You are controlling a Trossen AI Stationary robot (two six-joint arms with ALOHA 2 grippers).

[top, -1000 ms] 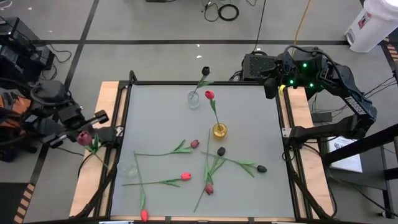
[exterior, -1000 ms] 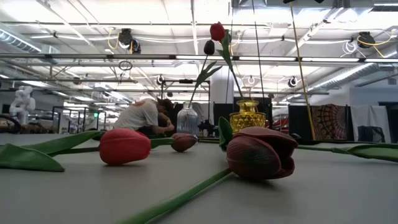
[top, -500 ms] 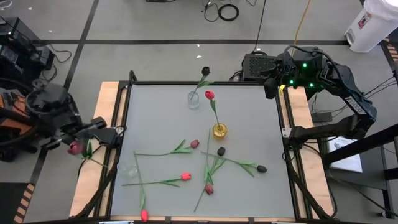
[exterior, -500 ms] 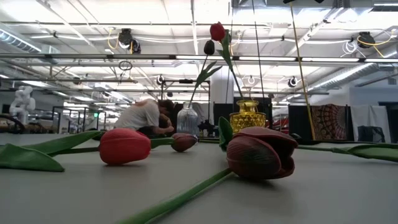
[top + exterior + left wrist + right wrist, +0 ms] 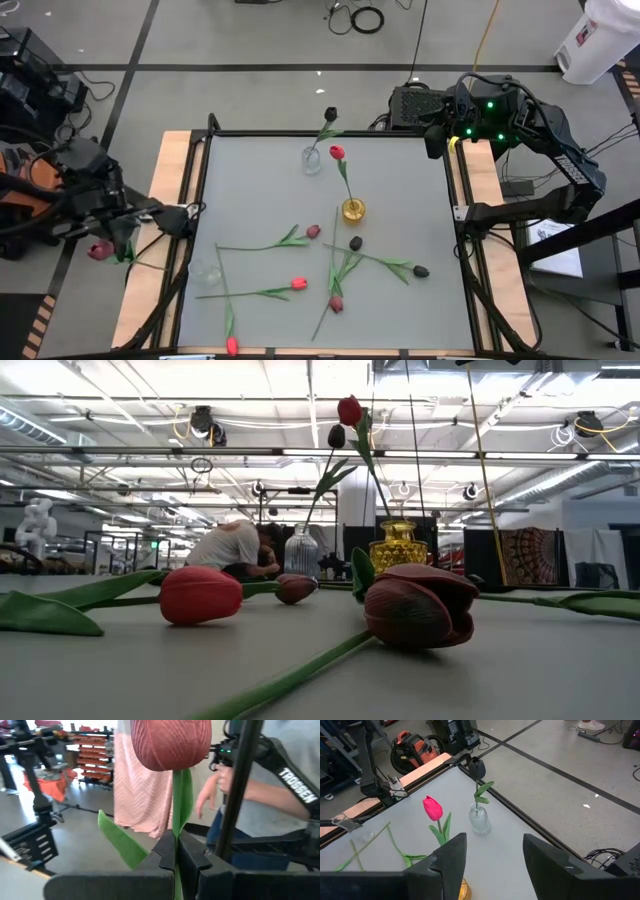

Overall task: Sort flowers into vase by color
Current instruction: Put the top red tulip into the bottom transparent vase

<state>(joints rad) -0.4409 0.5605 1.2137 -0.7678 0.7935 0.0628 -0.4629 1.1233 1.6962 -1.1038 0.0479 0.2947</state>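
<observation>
Flowers lie scattered over the table [image 5: 400, 190]: 2 red tulips, 2 maroon ones and 2 black ones, all flat on the grey surface. The clear vase [image 5: 312, 159] near the far edge holds 1 black tulip [image 5: 331, 115]; just beside it, the yellow vase [image 5: 353, 210] holds 1 red tulip [image 5: 337, 152]. The left end effector [image 5: 176, 851] hangs off the table's left edge, clenched on the green stem of a maroon tulip [image 5: 170, 742]. The right end effector [image 5: 494, 852] waits above the table's far right corner, fingers spread and holding nothing. A person [image 5: 232, 547] bends low in the room beyond.
</observation>
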